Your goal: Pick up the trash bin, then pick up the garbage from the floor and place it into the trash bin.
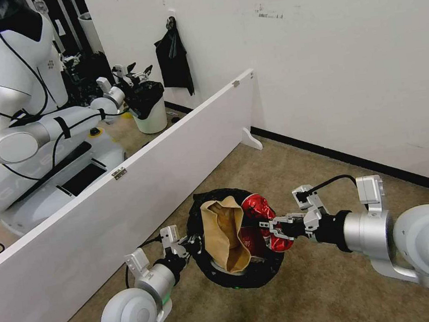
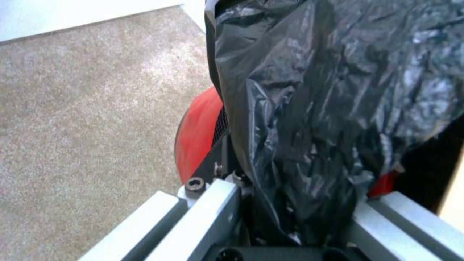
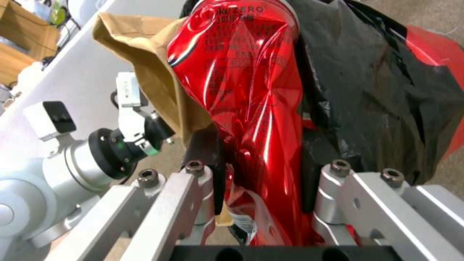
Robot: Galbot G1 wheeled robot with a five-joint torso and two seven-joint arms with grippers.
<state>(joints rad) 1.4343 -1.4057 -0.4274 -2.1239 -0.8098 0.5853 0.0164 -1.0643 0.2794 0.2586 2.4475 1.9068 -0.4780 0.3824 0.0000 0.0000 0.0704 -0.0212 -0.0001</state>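
Keep left gripper (image 1: 194,244) clamped on trash bin (image 1: 258,274) rim at lower centre, centre right gripper (image 1: 271,232), gripping crushed red can (image 1: 259,208), over opening beside paper bag (image 1: 227,233), then release.

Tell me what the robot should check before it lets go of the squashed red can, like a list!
1. Right gripper shut on the dented shiny red can: ok.
2. Can above the mouth of the small red bin with a crinkly black bag: ok.
3. Left gripper clamped on the bin's rim: ok.
4. Bin held level: cannot tell.
5. Room inside beside the tan paper bag, which sticks out of the bin: cannot tell.
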